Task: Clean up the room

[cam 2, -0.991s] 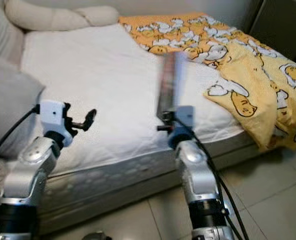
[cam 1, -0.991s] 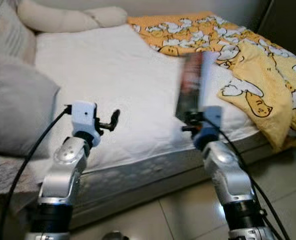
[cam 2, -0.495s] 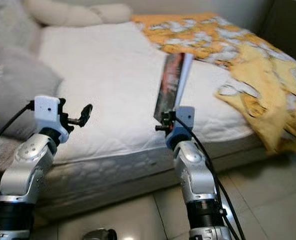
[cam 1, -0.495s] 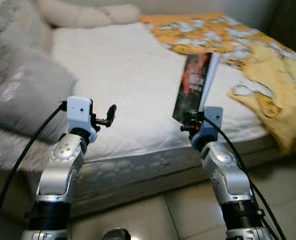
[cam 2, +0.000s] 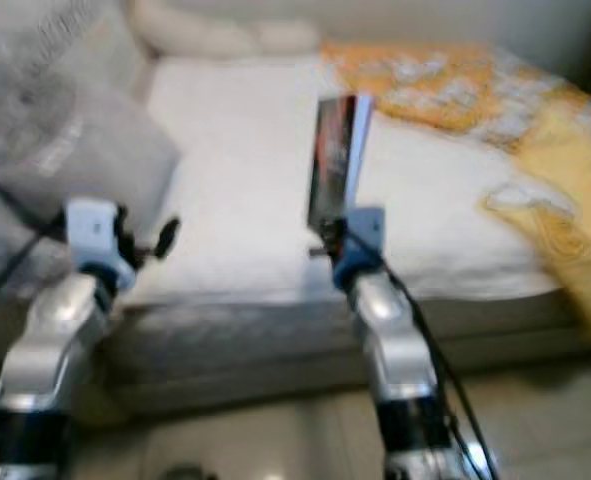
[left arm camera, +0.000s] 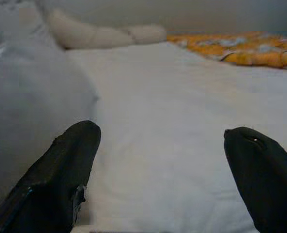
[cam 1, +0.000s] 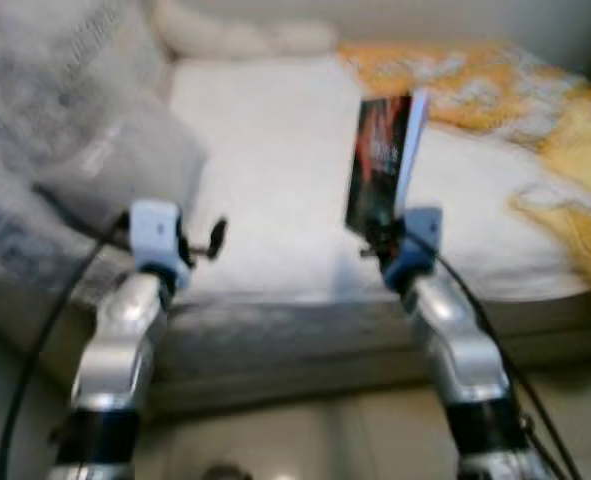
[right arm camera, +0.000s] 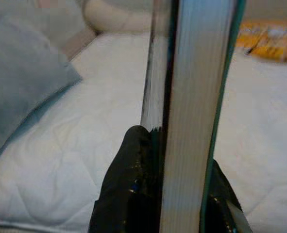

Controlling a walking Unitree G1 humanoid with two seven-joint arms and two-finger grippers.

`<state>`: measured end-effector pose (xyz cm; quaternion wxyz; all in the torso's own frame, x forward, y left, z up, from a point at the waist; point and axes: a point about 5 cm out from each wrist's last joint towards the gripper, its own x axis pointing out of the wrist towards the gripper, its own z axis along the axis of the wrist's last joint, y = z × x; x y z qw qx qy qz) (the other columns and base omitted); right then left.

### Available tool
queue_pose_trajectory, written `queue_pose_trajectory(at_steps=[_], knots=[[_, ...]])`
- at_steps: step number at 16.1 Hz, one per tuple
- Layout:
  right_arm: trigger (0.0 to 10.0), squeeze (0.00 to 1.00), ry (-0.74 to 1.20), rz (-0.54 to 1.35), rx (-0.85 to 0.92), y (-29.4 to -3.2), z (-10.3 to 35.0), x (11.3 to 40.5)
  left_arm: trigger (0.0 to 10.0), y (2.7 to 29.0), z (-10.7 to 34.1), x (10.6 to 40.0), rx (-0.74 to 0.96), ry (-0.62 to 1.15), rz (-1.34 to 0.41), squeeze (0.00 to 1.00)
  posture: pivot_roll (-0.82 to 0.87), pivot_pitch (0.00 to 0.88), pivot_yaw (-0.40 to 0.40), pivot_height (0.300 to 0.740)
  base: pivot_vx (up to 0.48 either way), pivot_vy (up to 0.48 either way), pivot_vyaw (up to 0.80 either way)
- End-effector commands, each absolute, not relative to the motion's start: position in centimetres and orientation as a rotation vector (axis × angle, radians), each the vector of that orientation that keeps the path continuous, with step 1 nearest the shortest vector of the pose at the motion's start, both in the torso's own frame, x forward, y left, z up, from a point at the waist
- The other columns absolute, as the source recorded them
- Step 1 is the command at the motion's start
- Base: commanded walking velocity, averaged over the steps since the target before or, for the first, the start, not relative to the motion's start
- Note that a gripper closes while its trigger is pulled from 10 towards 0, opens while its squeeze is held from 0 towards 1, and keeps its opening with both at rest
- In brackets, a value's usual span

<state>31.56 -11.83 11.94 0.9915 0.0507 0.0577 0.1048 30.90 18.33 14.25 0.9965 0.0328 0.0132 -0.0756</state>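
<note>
A book (cam 1: 380,160) with a dark red-and-black cover stands upright in my right gripper (cam 1: 383,232), which is shut on its lower edge above the near side of the bed (cam 1: 275,170). The right wrist view looks along the book's white page edge (right arm camera: 194,111), with black fingers (right arm camera: 128,189) pressed on either side. My left gripper (cam 1: 215,238) is open and empty, held over the bed's near edge beside a grey pillow (cam 1: 115,165). In the left wrist view its fingertips (left arm camera: 68,165) stand wide apart over the white sheet (left arm camera: 172,126).
A yellow duck-print blanket (cam 1: 535,130) lies crumpled over the right side of the bed. A long cream bolster (cam 1: 235,38) lies along the wall at the bed's far side. Grey pillows (cam 2: 55,130) pile up at the left. Pale tiled floor (cam 1: 305,440) lies below the mattress edge.
The camera has swung left and blurred, so the bed and pillows shifted right in view. The book stays gripped upright in my right gripper. The left gripper stays open.
</note>
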Motion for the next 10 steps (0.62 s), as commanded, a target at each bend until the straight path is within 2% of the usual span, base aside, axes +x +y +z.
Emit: queue_pose_trajectory(at_steps=[1, 7, 10], knots=[[10.0, 0.0, 0.069, 0.227, 0.114, -11.2, 13.25, 32.0, 10.0, 18.5, 14.84, 31.11, 0.076, 0.007, -0.142, 0.0, 0.08, 0.0, -0.007, 0.74, 0.296, 0.0, 0.0], [10.0, 0.0, 0.077, 0.276, 0.073, -10.81, 13.11, 31.92, 10.0, 18.72, 14.73, 31.24, 0.077, 0.008, -0.132, 0.0, 0.08, 0.0, -0.006, 0.74, 0.304, 0.0, 0.0], [10.0, 0.0, 0.106, 0.294, 0.079, -10.66, 12.82, 31.85, 10.0, 18.78, 14.73, 31.35, 0.077, 0.007, -0.125, 0.0, 0.07, 0.0, -0.006, 0.74, 0.311, 0.0, 0.73]])
